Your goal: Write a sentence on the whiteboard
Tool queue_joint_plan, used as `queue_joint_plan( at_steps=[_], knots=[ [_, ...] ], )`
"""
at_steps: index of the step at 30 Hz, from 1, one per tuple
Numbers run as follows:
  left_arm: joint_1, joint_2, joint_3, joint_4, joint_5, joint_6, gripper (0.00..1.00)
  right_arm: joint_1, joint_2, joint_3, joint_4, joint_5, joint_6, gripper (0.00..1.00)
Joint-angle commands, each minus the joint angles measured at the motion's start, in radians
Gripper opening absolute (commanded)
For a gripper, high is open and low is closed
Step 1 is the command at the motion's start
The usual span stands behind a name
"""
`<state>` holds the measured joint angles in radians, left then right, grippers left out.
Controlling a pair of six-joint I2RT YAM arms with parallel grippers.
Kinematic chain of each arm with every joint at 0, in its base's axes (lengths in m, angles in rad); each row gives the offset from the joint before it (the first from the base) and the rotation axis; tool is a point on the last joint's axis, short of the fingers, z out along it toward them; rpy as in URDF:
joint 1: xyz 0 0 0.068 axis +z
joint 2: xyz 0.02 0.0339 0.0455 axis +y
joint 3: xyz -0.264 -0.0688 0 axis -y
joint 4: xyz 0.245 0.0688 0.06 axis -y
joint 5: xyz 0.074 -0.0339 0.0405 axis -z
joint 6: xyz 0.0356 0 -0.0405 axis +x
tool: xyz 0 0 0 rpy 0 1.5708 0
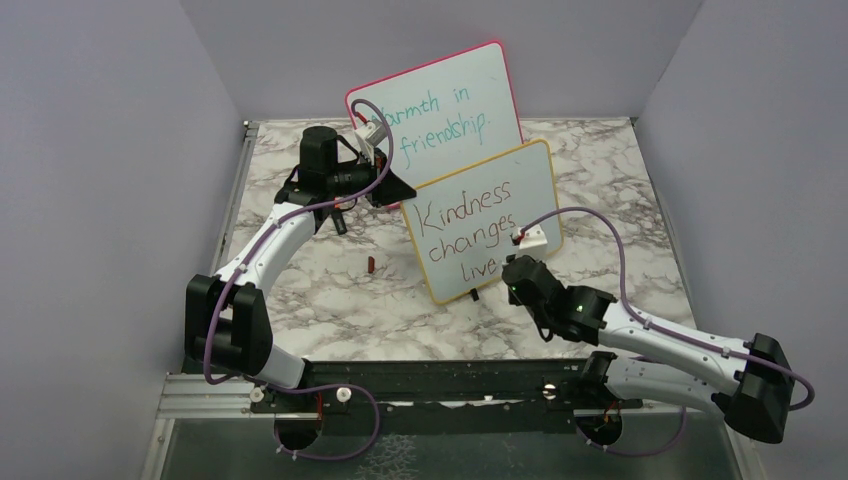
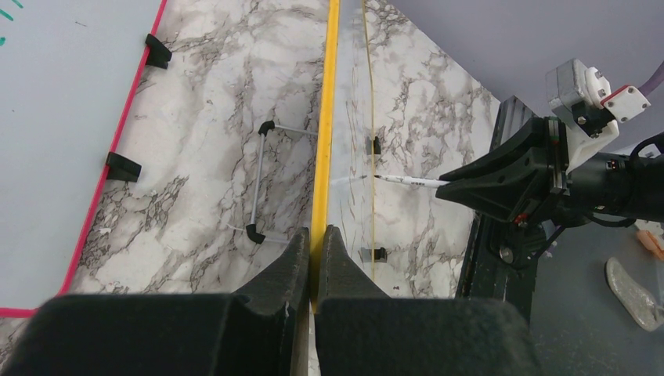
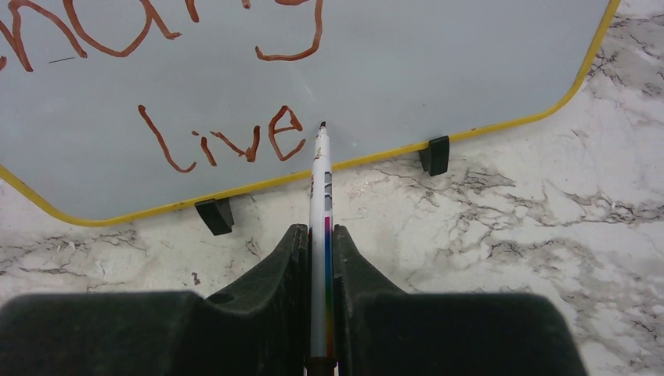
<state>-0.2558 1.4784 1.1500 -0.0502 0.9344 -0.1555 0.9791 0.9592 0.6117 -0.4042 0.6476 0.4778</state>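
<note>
The yellow-framed whiteboard (image 1: 535, 185) stands tilted mid-table on small black feet. Its sentence (image 1: 470, 225) reads "Kindness changes live" in reddish-brown, in three lines. My left gripper (image 1: 400, 190) is shut on the board's left yellow edge (image 2: 323, 117), with the fingers (image 2: 315, 235) clamping the frame. My right gripper (image 3: 319, 235) is shut on a white marker (image 3: 319, 180). The marker tip sits at the whiteboard (image 3: 438, 70) just right of the word "live" (image 3: 227, 141). In the top view the right gripper (image 1: 510, 270) is at the board's lower right.
A pink-red-framed board (image 1: 440, 105) with teal writing stands on the table behind the whiteboard. A small red cap (image 1: 371, 264) lies on the marble table, left of the board. Grey walls close in both sides.
</note>
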Motion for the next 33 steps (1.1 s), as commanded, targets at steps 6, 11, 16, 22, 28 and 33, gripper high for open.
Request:
queue_joint_plan(
  at_steps=[6,11,16,22,28,33],
  knots=[
    [-0.029,0.042,-0.015,-0.089,-0.028,0.033,0.00,-0.022,-0.012,-0.023,0.069,0.025,-0.017,0.01],
    [-0.030,0.042,-0.016,-0.088,-0.027,0.034,0.00,-0.028,-0.001,-0.033,0.091,0.013,-0.017,0.01],
    [-0.030,0.042,-0.015,-0.088,-0.025,0.033,0.00,-0.033,-0.003,-0.039,0.120,0.008,-0.022,0.01],
    [-0.030,0.043,-0.015,-0.088,-0.025,0.032,0.00,-0.033,-0.021,-0.043,0.137,-0.008,-0.031,0.01],
    [-0.030,0.045,-0.014,-0.088,-0.024,0.033,0.00,-0.033,-0.050,-0.046,0.144,-0.015,-0.042,0.01],
    [-0.030,0.044,-0.013,-0.087,-0.025,0.032,0.00,-0.033,-0.035,-0.038,0.135,-0.042,-0.044,0.01]
  ],
)
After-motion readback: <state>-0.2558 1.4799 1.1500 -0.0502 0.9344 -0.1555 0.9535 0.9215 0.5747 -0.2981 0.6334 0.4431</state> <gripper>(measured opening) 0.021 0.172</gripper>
